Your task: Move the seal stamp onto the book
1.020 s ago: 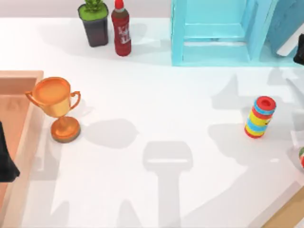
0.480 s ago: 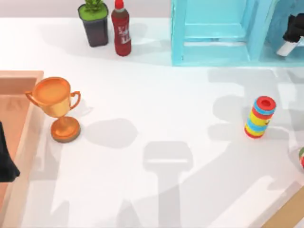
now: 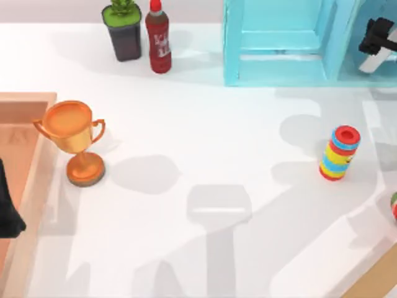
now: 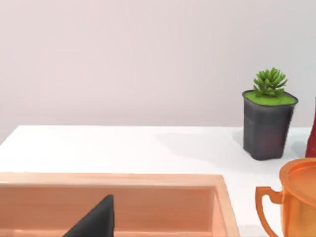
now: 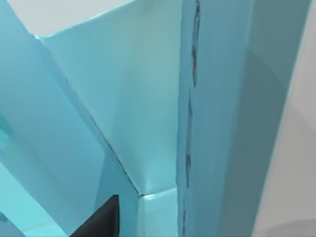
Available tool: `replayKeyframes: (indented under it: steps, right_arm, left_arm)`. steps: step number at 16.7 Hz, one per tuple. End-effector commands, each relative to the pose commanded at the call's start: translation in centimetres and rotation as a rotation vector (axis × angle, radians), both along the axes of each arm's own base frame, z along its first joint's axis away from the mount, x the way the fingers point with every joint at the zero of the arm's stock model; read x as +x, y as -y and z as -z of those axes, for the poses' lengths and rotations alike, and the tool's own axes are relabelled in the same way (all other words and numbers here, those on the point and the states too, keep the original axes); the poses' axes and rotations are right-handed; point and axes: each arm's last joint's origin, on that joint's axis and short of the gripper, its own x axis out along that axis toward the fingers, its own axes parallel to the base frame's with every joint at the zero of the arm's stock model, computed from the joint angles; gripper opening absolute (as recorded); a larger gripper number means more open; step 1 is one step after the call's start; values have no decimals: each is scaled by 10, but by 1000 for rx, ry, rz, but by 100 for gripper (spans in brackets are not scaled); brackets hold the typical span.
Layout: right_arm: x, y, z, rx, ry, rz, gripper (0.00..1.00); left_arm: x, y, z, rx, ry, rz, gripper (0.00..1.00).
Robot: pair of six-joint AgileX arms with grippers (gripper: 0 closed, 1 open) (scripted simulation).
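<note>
A rendered tabletop scene, not a real room: a plain white surface (image 3: 205,124) against a blank wall, with a trophy (image 3: 74,139), potted plant (image 3: 124,28) and bottle (image 3: 159,40) on the left, and a light-blue shelf (image 3: 279,40) beside the right end effector (image 3: 378,40).

On the counter (image 3: 205,136), counted from the top view: 1 gold trophy cup (image 3: 73,139), 1 potted succulent (image 3: 123,30) in a dark pot, 1 red bottle (image 3: 158,37), 1 rainbow-striped cylinder (image 3: 339,153) w/ red top, 1 light-blue shelf unit (image 3: 291,40), 1 wooden tray (image 3: 25,102) at the left edge. 1 small round red-and-green thing (image 3: 394,206) is cut off at the right edge; can't tell what it is. Arms: 2 in all, w/ 1 right claw (image 3: 378,40) at the shelf unit's right end & 1 left claw (image 3: 7,208) over the tray.
</note>
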Motion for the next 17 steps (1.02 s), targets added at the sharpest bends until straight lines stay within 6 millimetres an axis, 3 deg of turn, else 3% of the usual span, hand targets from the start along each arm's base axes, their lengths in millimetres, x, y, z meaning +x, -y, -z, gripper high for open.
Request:
replayKeyframes:
  steps: [1,14,17]
  right_arm:
    - [0,0,0,0,0,0,100]
    - [0,0,0,0,0,0,2]
    - [0,0,0,0,0,0,0]
  left_arm:
    - [0,0,0,0,0,0,100]
    - [0,0,0,0,0,0,100]
    - [0,0,0,0,0,0,100]
